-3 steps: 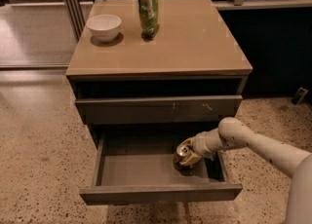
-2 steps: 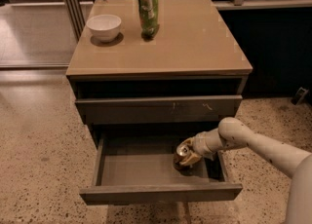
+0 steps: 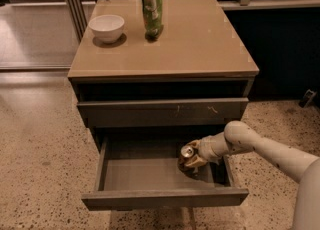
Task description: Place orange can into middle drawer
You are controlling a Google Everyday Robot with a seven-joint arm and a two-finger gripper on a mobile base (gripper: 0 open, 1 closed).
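Note:
The middle drawer [image 3: 150, 176] is pulled open, showing its smooth grey floor. The orange can [image 3: 187, 155] with its silver top stands tilted at the right side of the drawer floor. My gripper [image 3: 193, 157] reaches in from the right on the white arm [image 3: 265, 149] and is opening at the can, low inside the drawer. The can's lower part is in shadow.
The closed drawer front [image 3: 162, 111] with pale scuffs sits above the open drawer. On the tan cabinet top [image 3: 200, 44] stand a white bowl [image 3: 106, 27] and a green snack bag [image 3: 151, 6]. Speckled floor surrounds the cabinet; railing posts stand behind.

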